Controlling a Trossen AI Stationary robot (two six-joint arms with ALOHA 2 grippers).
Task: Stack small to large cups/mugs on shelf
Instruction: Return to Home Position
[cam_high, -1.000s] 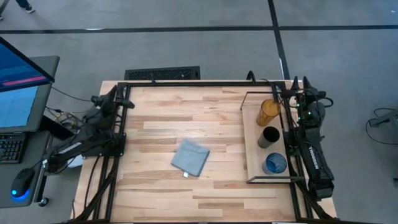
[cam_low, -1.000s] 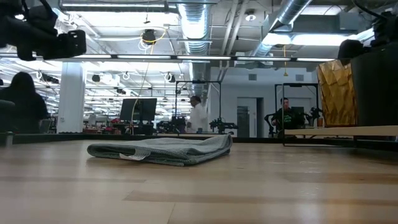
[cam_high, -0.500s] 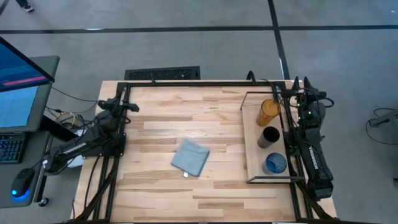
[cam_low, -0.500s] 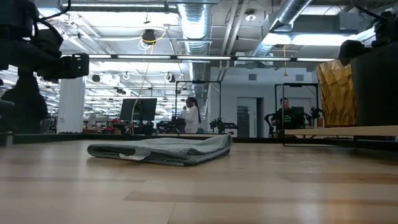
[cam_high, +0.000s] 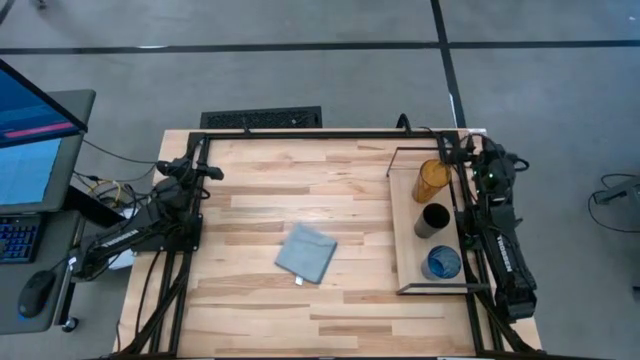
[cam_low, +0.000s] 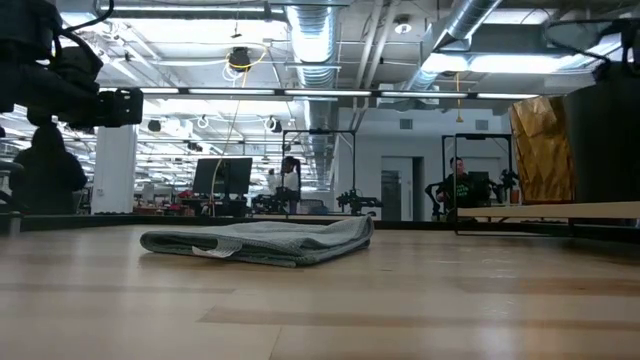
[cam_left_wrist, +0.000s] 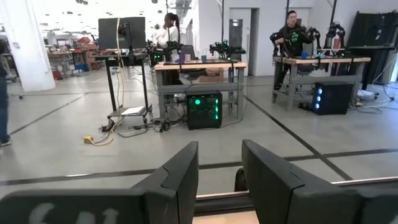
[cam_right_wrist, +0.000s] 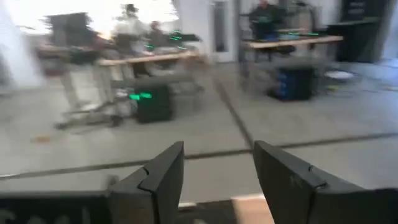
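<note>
Blue cup (cam_high: 441, 263) sits at near end of shelf (cam_high: 408, 250) on the table (cam_high: 260, 200) right side, black cup (cam_high: 433, 220) in middle, amber tumbler (cam_high: 433, 179) at far end; upright, in a row, not nested. Grey-blue cloth (cam_high: 306, 252) mid-table. Left gripper (cam_left_wrist: 219, 162) at far-left edge, fingers narrowly apart, empty. Right gripper (cam_right_wrist: 217, 158) by far-right corner, fingers wider apart, empty.

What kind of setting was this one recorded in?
Likely an open robotics lab or workshop: exposed ceiling ducts, workbenches, a green-lit computer tower, and people at the benches.
</note>
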